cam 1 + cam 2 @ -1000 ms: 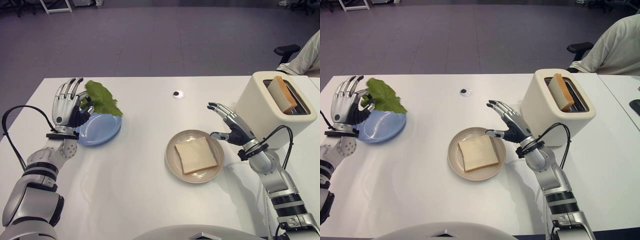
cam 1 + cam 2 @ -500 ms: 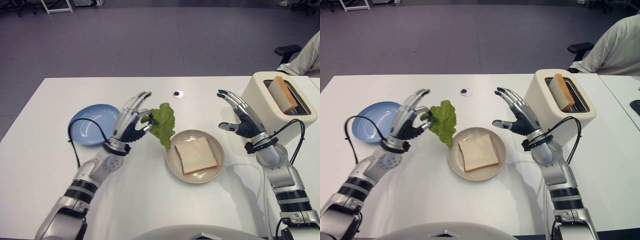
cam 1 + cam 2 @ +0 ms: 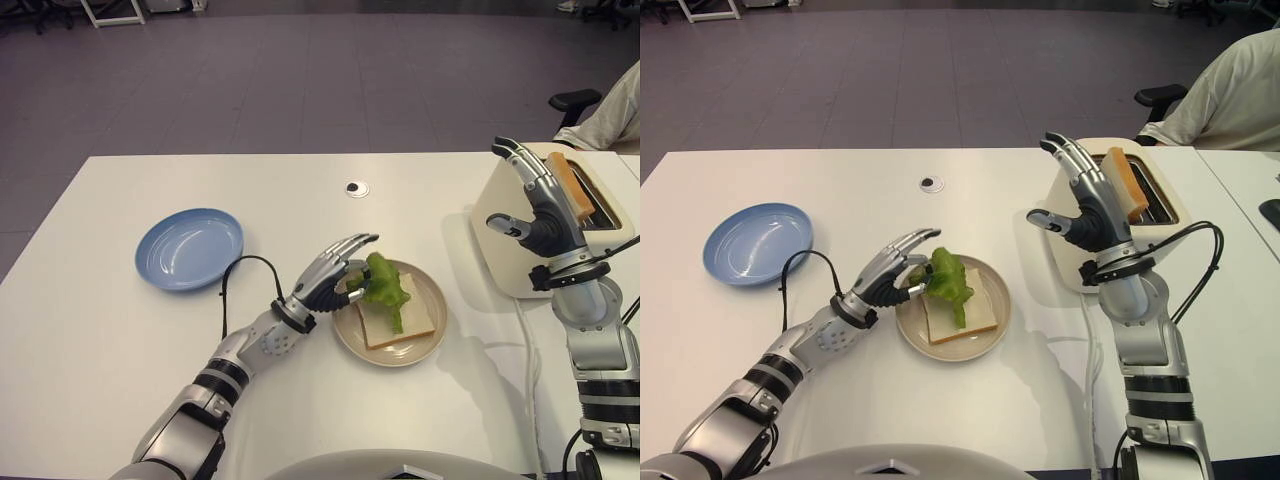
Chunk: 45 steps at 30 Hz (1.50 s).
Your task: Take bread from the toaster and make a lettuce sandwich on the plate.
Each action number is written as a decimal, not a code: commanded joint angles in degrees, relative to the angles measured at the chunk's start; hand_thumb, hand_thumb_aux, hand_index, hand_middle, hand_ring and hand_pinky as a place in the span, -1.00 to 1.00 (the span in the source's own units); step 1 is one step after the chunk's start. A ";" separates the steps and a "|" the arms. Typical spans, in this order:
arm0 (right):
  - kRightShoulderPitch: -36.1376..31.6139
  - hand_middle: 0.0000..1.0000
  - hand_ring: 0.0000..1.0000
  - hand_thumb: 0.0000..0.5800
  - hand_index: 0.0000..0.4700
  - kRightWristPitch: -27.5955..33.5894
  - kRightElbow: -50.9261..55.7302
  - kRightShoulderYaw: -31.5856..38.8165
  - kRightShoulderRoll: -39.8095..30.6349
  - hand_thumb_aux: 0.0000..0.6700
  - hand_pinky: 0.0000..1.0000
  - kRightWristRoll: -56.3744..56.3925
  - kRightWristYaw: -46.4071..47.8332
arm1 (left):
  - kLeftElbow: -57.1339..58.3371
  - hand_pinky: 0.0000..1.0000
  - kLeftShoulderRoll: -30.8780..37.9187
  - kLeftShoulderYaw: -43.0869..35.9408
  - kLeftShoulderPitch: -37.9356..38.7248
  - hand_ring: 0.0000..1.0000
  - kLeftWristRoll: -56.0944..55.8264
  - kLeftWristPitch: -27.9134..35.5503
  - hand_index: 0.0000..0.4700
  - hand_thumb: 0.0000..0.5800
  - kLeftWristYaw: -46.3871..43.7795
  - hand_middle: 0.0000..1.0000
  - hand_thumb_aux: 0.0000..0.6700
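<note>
Your left hand is pinching the lettuce over the plate; your right hand is up at the toaster.

Nearest you on the tabletop, the left hand reaches in from the left, its fingertips pinched on the edge of the lettuce. The leaf drapes down across 1 bread slice lying flat on the beige plate; you cannot tell whether it rests fully on the bread. Farther back on the left, well apart, sits a blue plate. On the right, the right hand is raised with fingers spread and holding nothing, in front of the cream toaster, just beside 1 toast slice standing in the slot. Farthest, near mid-table, lies a small round white disc with a black spot.
</note>
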 commanded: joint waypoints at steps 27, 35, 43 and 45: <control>-3.24 -1.00 -1.00 -1.00 -1.00 10.39 21.03 -5.04 -14.62 -1.00 -1.00 -10.99 -3.64 | -15.12 -1.00 9.57 5.40 5.91 -1.00 7.28 5.88 -1.00 -1.00 3.37 -1.00 -1.00; -2.29 -1.00 -1.00 1.00 1.00 10.14 21.45 0.15 -16.61 1.00 -1.00 -11.19 -2.44 | -17.78 -1.00 10.90 9.15 8.54 -1.00 6.26 7.02 -1.00 -1.00 3.18 -1.00 -1.00; 1.08 1.00 1.00 1.00 1.00 11.36 11.37 -1.88 -19.33 1.00 1.00 -10.81 -1.81 | -18.09 -1.00 10.46 10.71 9.36 -1.00 5.90 7.51 -1.00 -1.00 3.18 -1.00 -1.00; 1.17 1.00 1.00 1.00 1.00 12.02 9.81 -2.82 -19.40 1.00 1.00 -10.75 -2.61 | -17.82 -1.00 10.33 11.17 9.33 -1.00 5.65 7.71 -1.00 -1.00 3.44 -1.00 -1.00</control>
